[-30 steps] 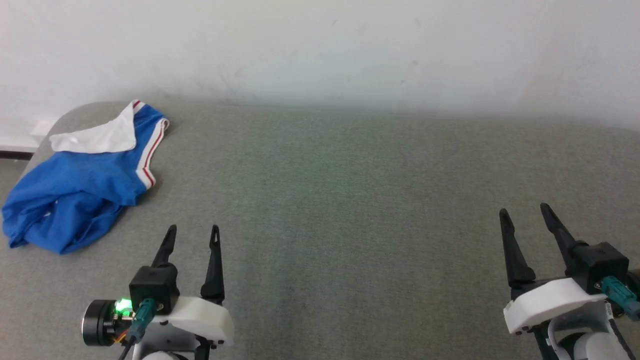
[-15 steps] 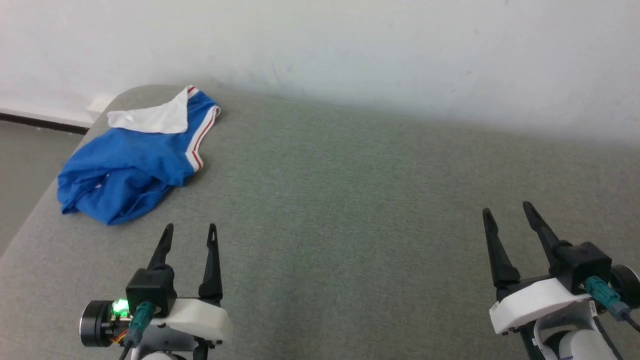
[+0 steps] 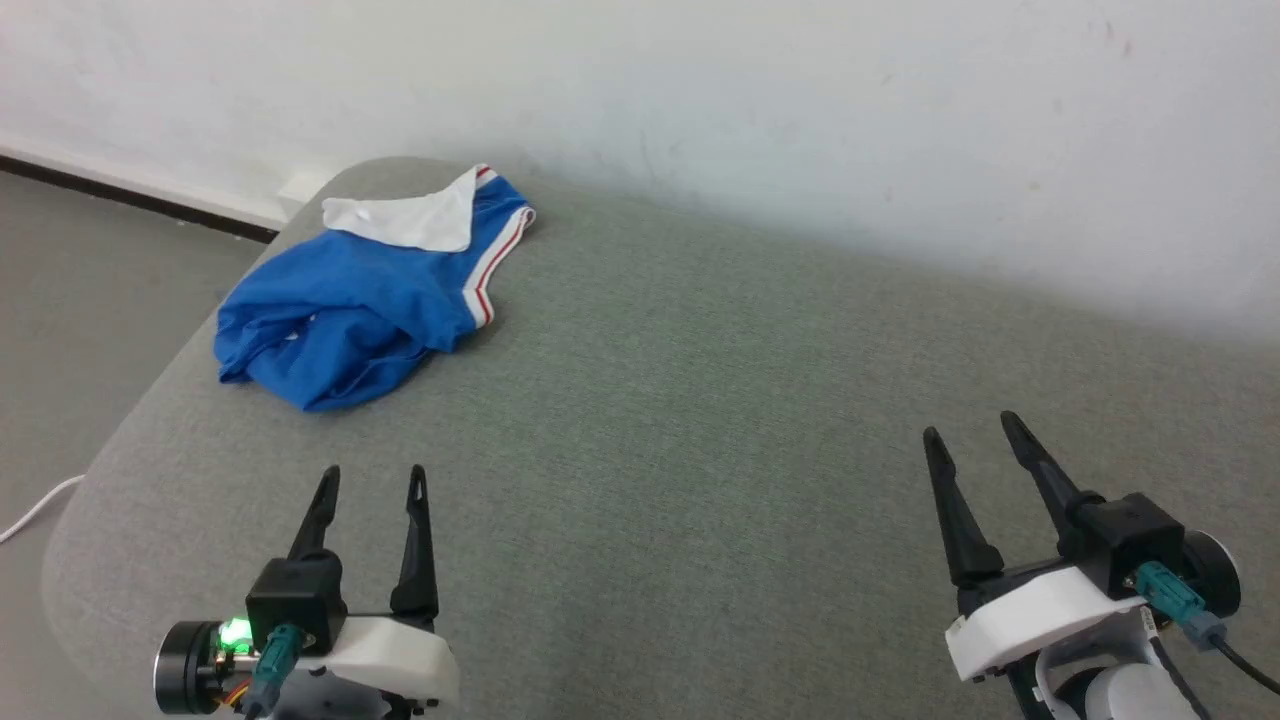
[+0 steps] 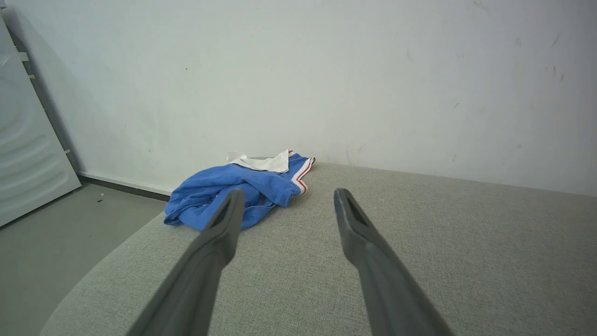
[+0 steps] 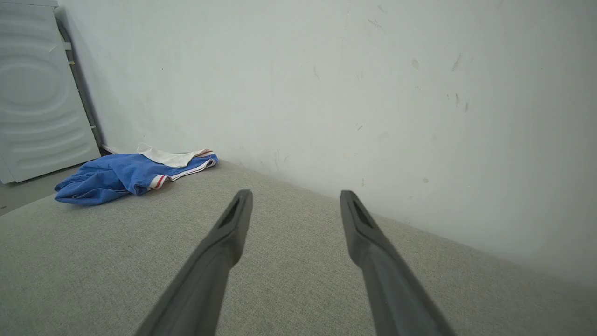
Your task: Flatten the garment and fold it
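The garment (image 3: 360,305) lies crumpled at the far left corner of the grey fabric surface (image 3: 700,420); it is bright blue with a white sleeve on top and red-and-white trim. It also appears as the garment (image 4: 233,186) in the left wrist view and the garment (image 5: 126,175) far left in the right wrist view. My left gripper (image 3: 372,478) hovers open at the lower left, well short of the cloth, nothing between its fingers. At the lower right my right gripper (image 3: 972,428) is open too, far from the garment.
A pale wall (image 3: 800,120) backs the surface. The rounded left edge drops to a grey floor (image 3: 90,290), where a white cable (image 3: 30,510) lies. A white ribbed panel (image 4: 28,154) stands at the left by the wall.
The head camera has turned left, so the garment sits further right in the picture and the floor shows. Both grippers stay open and hold nothing.
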Tool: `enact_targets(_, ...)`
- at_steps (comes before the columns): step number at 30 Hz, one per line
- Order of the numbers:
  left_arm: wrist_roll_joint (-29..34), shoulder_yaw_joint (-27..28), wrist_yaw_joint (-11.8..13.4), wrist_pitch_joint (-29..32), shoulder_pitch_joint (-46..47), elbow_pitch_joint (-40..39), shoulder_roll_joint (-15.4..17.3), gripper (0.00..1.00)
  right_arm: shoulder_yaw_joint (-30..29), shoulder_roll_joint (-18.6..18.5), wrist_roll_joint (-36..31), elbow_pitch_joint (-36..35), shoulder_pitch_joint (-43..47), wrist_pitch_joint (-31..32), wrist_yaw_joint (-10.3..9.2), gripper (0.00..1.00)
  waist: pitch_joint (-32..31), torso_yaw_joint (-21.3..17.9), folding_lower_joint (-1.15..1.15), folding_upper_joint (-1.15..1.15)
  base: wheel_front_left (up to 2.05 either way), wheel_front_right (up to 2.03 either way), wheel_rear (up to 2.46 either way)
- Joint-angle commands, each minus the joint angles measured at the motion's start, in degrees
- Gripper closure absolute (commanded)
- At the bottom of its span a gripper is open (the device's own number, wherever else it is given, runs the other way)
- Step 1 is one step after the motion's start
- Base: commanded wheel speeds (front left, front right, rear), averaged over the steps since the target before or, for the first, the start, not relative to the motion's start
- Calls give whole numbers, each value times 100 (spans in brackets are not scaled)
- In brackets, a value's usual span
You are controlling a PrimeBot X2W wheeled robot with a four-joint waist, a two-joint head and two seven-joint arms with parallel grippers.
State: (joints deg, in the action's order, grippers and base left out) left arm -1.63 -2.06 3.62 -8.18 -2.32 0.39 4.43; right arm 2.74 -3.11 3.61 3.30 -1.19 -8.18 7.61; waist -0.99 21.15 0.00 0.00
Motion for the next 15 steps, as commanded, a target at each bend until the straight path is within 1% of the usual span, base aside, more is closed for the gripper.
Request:
enact_targets(1, -36, -15, 54, -70, -40, -1, 55, 0, 56, 12, 54, 45, -99, -71, -7, 0, -40, 192, 0, 0, 0, 0, 0)
enact_targets(15, -94, -47, 131, -226, -110, -2, 53, 0, 222, 15, 114, 152, -184, -227, -8, 0, -33, 663, 0, 0, -3, -3, -3)
